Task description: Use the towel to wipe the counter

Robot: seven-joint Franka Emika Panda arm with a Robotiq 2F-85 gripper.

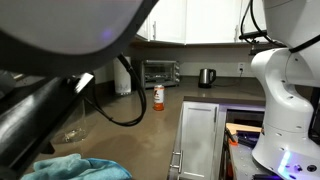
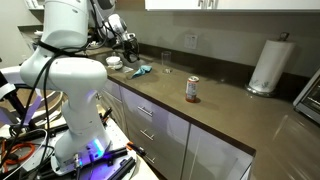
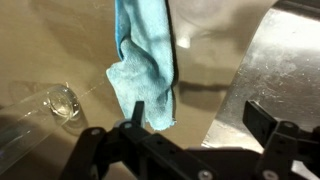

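The pincer (image 3: 195, 108) is released: in the wrist view its 2 dark fingers (image 3: 138, 112) stand wide apart, and nothing is held.

The towel (image 3: 145, 70), a crumpled turquoise-blue cloth, lies on the grey-brown tabletop. In the wrist view it runs as a long bunched strip from the top edge of the picture down to the tip of 1 finger. Its lower end sits just at that fingertip, partly in the gap between the fingers and off to 1 side. Whether the fingertip touches the cloth, I cannot tell.

In an exterior view the pincer (image 2: 128, 42) hangs above the towel (image 2: 138, 71), which rests near the far end of the tabletop (image 2: 230, 105). In an exterior view the towel (image 1: 60, 168) shows as a rumpled heap at the lower edge, with the tabletop (image 1: 130, 135) stretching away behind it.

A clear drinking glass (image 3: 62, 100) stands on the tabletop beside the towel, apart from it; in an exterior view the glass (image 2: 166, 62) is just past the cloth. A shiny metal surface (image 3: 285, 60) lies on the towel's other side. Farther along the tabletop stand a can (image 2: 193, 90) and a white paper towel roll (image 2: 268, 65), both well apart from the towel.
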